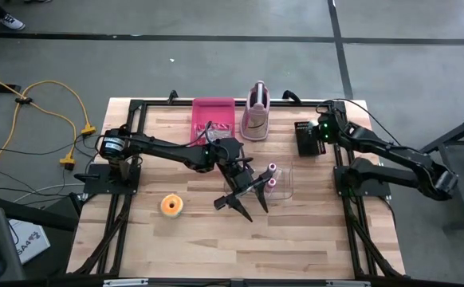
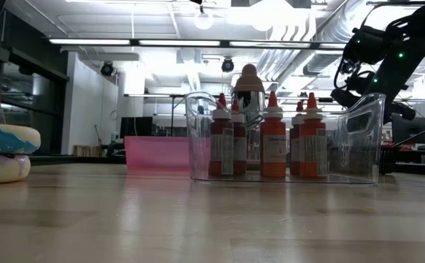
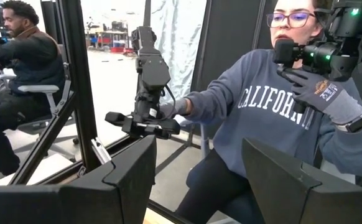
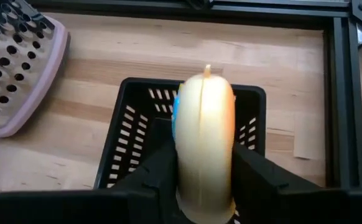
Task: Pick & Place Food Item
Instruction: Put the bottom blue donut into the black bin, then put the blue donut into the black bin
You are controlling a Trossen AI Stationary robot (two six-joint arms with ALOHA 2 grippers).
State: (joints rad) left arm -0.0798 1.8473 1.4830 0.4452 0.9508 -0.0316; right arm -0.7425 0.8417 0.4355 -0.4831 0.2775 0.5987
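1. While I am watching the right wrist view, the right gripper (image 4: 204, 180) is hanging directly above the black basket (image 4: 131, 118), its jaws sitting against both sides of a pale yellow donut (image 4: 204, 143) standing on edge.
2. I am seeing the left gripper (image 1: 244, 199) resting well apart from the black basket, beside the clear bin (image 2: 358, 139) of sauce bottles (image 2: 273, 142), its jaws spread wide and carrying nothing.
3. Another donut (image 1: 171, 205) is lying on the tabletop (image 1: 312, 239), farther from the basket than the clear bin.
4. A pink tray (image 1: 213, 115) is sitting well away from the basket.
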